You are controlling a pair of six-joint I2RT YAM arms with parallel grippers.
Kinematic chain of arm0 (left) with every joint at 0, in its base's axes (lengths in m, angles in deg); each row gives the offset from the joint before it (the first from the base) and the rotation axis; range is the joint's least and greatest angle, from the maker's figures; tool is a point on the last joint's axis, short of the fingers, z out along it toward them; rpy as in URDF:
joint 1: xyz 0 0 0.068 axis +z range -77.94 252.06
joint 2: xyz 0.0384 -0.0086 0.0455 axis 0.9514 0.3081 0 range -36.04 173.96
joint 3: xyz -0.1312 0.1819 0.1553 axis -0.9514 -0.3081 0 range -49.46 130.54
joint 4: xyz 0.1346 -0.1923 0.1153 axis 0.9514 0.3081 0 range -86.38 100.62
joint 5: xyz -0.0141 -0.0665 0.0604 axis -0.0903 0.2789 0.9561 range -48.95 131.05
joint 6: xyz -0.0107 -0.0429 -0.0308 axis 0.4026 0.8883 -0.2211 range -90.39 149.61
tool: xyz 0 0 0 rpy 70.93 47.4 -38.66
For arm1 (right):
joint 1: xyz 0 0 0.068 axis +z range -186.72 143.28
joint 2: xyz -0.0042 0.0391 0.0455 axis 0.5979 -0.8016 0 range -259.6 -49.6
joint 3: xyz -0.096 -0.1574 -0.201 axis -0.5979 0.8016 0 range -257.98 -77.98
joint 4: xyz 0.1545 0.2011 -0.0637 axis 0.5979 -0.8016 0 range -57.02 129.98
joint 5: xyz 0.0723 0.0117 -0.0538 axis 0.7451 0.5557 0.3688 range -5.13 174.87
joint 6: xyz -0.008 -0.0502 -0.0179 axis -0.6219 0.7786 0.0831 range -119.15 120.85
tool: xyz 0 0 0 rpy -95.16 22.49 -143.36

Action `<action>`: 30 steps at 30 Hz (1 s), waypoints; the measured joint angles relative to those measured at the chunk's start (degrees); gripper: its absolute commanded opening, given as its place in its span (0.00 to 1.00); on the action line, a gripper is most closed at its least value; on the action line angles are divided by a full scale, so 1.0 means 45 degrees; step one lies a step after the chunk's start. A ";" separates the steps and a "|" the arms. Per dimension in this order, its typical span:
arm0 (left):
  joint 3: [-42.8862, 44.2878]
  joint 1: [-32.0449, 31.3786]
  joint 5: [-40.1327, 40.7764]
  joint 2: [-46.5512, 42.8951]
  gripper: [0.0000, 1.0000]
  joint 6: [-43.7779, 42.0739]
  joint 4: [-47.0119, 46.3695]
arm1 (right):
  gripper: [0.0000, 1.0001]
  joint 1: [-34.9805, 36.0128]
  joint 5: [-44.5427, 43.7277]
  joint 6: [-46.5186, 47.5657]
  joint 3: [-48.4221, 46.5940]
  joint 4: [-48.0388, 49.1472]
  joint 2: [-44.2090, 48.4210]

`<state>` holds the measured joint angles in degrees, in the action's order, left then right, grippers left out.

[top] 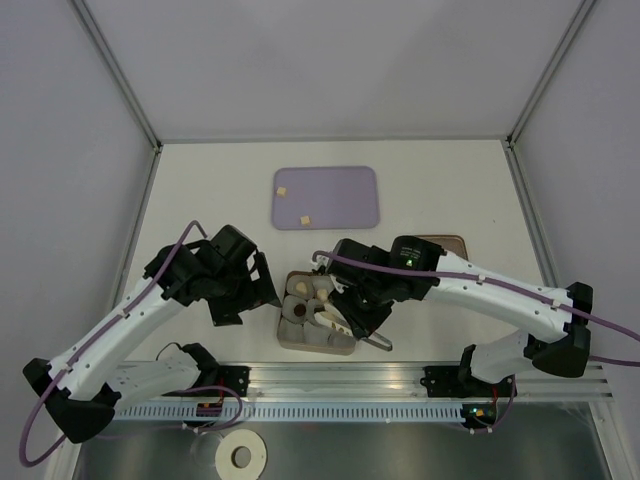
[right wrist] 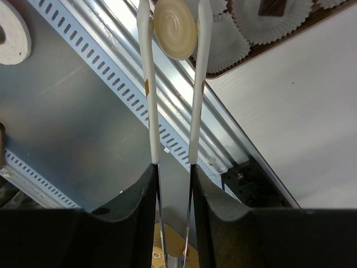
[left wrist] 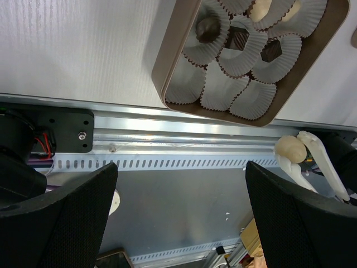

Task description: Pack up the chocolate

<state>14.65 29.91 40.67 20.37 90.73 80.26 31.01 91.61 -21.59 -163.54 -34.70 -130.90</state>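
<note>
A brown box lined with white paper cups lies at the table's near edge. Three of its cups hold dark chocolate and others hold cream pieces. My right gripper is shut on white tongs. The tongs' tips pinch a round cream chocolate above the box, over its cups. That piece also shows in the left wrist view. My left gripper hangs open and empty, left of the box. Two cream pieces lie on the purple tray.
A flat brown lid lies behind the right arm. The slotted aluminium rail runs along the near edge, with a white tape roll below it. Grey walls enclose the table on three sides.
</note>
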 measured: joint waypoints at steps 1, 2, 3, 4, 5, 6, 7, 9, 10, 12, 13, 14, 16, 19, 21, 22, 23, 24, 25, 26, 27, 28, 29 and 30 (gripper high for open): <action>0.0000 0.0000 0.0000 0.0034 1.00 -0.0029 0.0005 | 0.07 0.0141 0.0078 -0.0126 0.0136 0.0029 0.0005; 0.0000 0.0000 -0.0005 0.0068 1.00 -0.0049 0.0000 | 0.07 0.0214 0.0131 -0.0257 0.0272 0.0068 0.0010; 0.0000 0.0000 -0.0010 0.0092 1.00 -0.0063 0.0000 | 0.07 0.0238 0.0170 -0.0379 0.0398 0.0087 0.0010; -0.0005 0.0000 -0.0019 0.0097 1.00 -0.0068 0.0000 | 0.07 0.0248 0.0189 -0.0476 0.0520 0.0112 0.0010; -0.0024 0.0000 -0.0034 0.0087 1.00 -0.0068 0.0000 | 0.07 0.0267 0.0199 -0.0554 0.0617 0.0126 0.0010; -0.0058 0.0000 -0.0039 0.0068 1.00 -0.0068 -0.0005 | 0.07 0.0282 0.0209 -0.0646 0.0729 0.0151 0.0015; -0.0121 0.0000 -0.0039 0.0024 1.00 -0.0068 -0.0005 | 0.07 0.0311 0.0219 -0.0709 0.0840 0.0199 0.0034; -0.0223 0.0000 -0.0044 -0.0073 1.00 -0.0063 0.0005 | 0.07 0.0418 0.0267 -0.0801 0.1083 0.0253 0.0112; -0.0262 0.0000 -0.0044 -0.0146 1.00 -0.0063 0.0005 | 0.07 0.0461 0.0291 -0.0840 0.1171 0.0262 0.0151; -0.0335 0.0000 -0.0044 -0.0321 1.00 -0.0058 -0.0005 | 0.07 0.0578 0.0321 -0.0889 0.1365 0.0257 0.0257; -0.0379 0.0000 -0.0044 -0.0413 1.00 -0.0053 0.0000 | 0.07 0.0622 0.0335 -0.0903 0.1443 0.0257 0.0301; -0.0442 0.0000 -0.0049 -0.0510 1.00 -0.0044 -0.0005 | 0.07 0.0665 0.0355 -0.0918 0.1515 0.0253 0.0350; -0.0612 0.0000 -0.0049 -0.0675 1.00 0.0010 0.0000 | 0.07 0.0724 0.0364 -0.0923 0.1608 0.0233 0.0413; -0.0821 0.0000 -0.0053 -0.0787 1.00 0.0097 0.0010 | 0.07 0.0748 0.0432 -0.0913 0.1705 0.0209 0.0442; -0.0855 0.0000 -0.0058 -0.0811 1.00 0.0141 0.0005 | 0.07 0.0753 0.0457 -0.0908 0.1797 0.0214 0.0457; -0.0865 0.0000 -0.0058 -0.0831 1.00 0.0170 -0.0005 | 0.08 0.0758 0.0452 -0.0903 0.1870 0.0214 0.0461; -0.0884 0.0000 -0.0058 -0.0865 1.00 0.0185 -0.0005 | 0.08 0.0758 0.0447 -0.0884 0.1957 0.0223 0.0461; -0.0913 0.0000 -0.0058 -0.0908 1.00 0.0223 0.0000 | 0.08 0.0758 0.0423 -0.0874 0.2045 0.0233 0.0461; -0.0942 0.0000 -0.0063 -0.0952 1.00 0.0238 0.0000 | 0.08 0.0758 0.0389 -0.0879 0.2123 0.0248 0.0457; -0.0957 0.0000 -0.0063 -0.0991 1.00 0.0272 0.0000 | 0.09 0.0758 0.0296 -0.0889 0.2205 0.0267 0.0437; -0.0957 0.0000 -0.0068 -0.1015 0.99 0.0316 0.0005 | 0.10 0.0758 0.0204 -0.0928 0.2268 0.0282 0.0403; -0.0957 0.0000 -0.0068 -0.1035 1.00 0.0350 0.0000 | 0.10 0.0758 0.0126 -0.0971 0.2307 0.0316 0.0345; -0.0957 0.0000 -0.0068 -0.1064 1.00 0.0389 0.0000 | 0.10 0.0758 0.0049 -0.1001 0.2322 0.0379 0.0287; -0.0957 0.0000 -0.0073 -0.1078 1.00 0.0437 0.0000 | 0.10 0.0758 -0.0068 -0.1044 0.2331 0.0466 0.0204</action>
<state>10.35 29.91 40.34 15.51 92.70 80.26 34.42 91.30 -26.29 -153.05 -32.60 -129.98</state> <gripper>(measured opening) 0.993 0.338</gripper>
